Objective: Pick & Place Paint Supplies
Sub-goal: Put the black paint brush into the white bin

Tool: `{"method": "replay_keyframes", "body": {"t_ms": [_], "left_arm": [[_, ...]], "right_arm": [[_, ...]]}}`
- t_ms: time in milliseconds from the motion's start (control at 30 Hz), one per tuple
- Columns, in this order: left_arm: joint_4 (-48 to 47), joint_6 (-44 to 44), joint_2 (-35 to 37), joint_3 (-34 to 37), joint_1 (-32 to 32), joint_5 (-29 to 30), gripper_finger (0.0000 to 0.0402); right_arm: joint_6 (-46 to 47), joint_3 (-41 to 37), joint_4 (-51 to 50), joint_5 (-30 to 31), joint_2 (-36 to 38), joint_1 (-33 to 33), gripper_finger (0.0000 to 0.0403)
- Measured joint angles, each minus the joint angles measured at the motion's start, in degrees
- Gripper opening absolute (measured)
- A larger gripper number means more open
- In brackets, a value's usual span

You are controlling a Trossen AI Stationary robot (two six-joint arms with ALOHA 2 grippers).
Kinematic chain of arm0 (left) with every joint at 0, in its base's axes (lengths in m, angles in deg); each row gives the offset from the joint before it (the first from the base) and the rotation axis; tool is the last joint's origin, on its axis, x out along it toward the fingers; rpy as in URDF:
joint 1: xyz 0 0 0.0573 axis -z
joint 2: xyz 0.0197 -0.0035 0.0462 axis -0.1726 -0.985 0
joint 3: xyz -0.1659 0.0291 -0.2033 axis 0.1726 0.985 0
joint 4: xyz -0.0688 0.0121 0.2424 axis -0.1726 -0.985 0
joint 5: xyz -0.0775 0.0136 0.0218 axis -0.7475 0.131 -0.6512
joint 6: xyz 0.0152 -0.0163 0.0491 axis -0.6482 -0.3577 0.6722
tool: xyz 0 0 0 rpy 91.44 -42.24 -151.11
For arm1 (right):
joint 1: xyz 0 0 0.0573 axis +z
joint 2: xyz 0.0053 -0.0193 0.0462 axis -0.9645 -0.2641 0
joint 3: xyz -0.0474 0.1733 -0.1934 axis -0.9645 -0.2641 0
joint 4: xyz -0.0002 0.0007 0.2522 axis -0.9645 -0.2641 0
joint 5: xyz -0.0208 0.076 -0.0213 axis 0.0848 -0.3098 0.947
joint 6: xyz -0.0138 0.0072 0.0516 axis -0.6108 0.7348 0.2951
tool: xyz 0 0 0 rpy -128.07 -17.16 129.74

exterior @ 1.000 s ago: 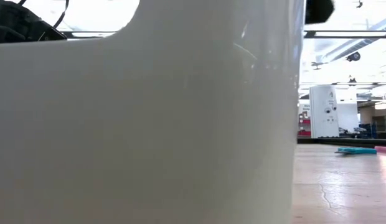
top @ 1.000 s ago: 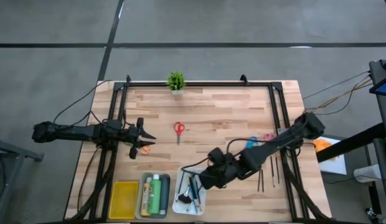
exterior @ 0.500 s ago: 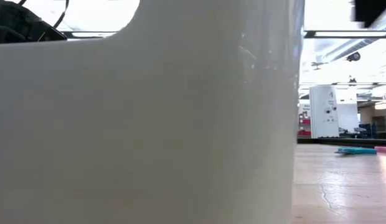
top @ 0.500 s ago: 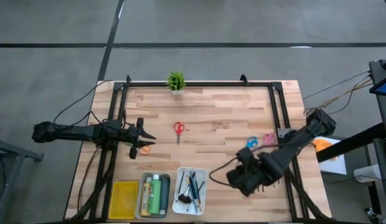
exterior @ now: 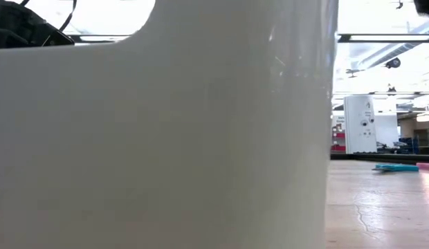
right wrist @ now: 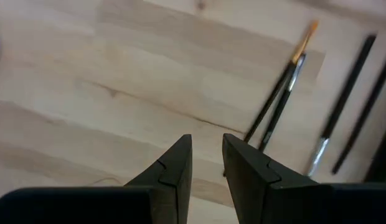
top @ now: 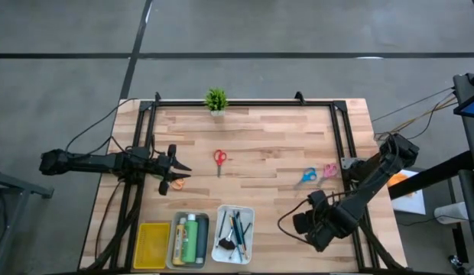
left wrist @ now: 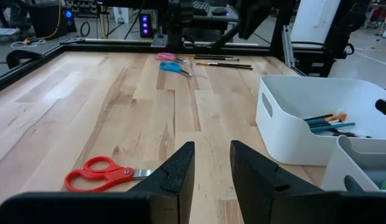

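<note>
Just ahead of the right pincer (right wrist: 205, 163), thin dark brushes (right wrist: 277, 102) are seen on the table (right wrist: 118, 93); fingers slightly parted, empty, arm angled downward.

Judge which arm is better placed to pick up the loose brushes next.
The right. Its tool, slightly open and empty, hovers beside the thin dark loose brushes on the light wooden table. The left tool waits at the far side by the orange-handled scissors.
</note>
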State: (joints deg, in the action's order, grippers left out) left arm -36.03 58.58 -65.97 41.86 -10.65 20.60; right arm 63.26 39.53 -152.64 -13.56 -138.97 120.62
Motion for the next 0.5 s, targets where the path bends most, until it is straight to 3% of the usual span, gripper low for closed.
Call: {"method": "replay_keyframes", "body": {"t_ms": [267,500], "left_arm": [[0.0,0.0,0.0,0.0,0.0,0.0,0.0104],[0.0,0.0,0.0,0.0,0.0,0.0,0.0104]], "right_arm": [[7.6,-11.2,12.6,-3.8,1.8,0.2,0.0089],[9.0,-15.8,17.8,-7.1,1.8,0.2,0.0089]]}}
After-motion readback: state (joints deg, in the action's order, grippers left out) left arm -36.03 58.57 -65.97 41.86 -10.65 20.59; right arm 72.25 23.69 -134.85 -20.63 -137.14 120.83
